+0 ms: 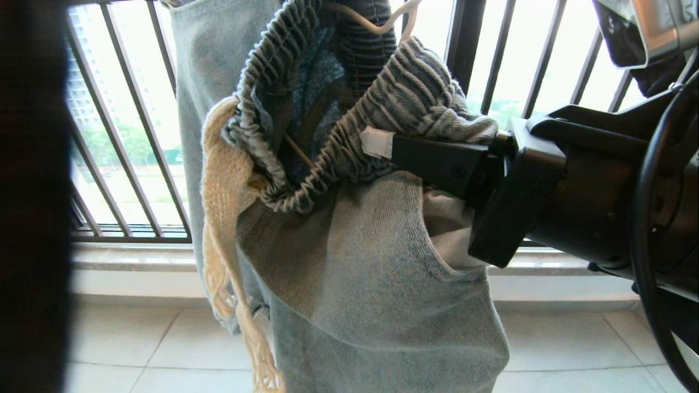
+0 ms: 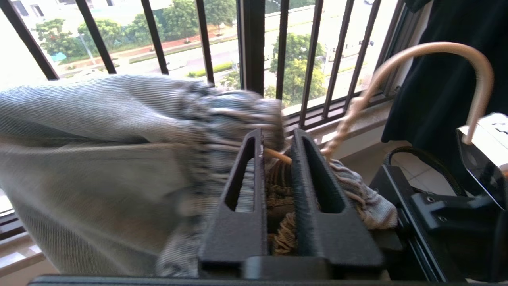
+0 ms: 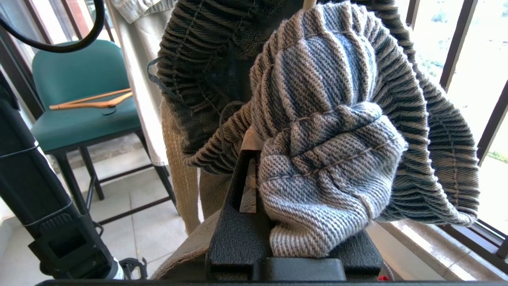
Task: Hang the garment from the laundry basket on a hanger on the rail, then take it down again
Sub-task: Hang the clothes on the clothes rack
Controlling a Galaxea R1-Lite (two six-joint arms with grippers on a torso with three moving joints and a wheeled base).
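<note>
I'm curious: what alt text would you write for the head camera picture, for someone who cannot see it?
The right end effector, reaching in from the right, pinches the ribbed waistband of blue-grey denim shorts hanging in front of a black barred window railing. A cream fringed drawstring dangles down the shorts' left side, above a pale tiled floor.

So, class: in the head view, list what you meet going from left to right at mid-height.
window railing → cream fringed drawstring → ribbed elastic waistband of the denim shorts → right gripper, clamped on that waistband → black looping cable.
</note>
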